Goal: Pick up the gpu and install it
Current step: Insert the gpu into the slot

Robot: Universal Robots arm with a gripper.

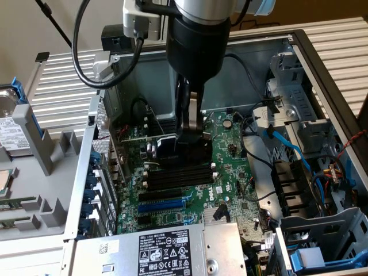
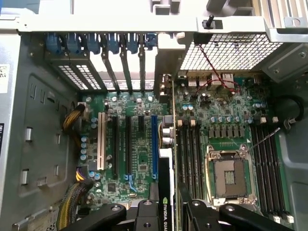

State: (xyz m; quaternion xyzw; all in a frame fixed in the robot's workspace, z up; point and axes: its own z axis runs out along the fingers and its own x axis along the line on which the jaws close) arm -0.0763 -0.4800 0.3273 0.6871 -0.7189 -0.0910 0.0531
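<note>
As tool (image 1: 191, 130) grips gpu (image 2: 166, 190), case (image 1: 156, 92) holds motherboard (image 1: 225, 172).

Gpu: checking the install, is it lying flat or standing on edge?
On edge: the gpu stands edgewise over the motherboard, gripped in the hand. Seated or not: cannot tell.

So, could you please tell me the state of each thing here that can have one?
gpu: upright on its edge over the motherboard, gripped; seating cannot be told.
hand: shut on the gpu.
computer case: open, side panel off.
CPU socket: bare, no cooler on it.
blue slot: empty.
white slot: empty.
</note>
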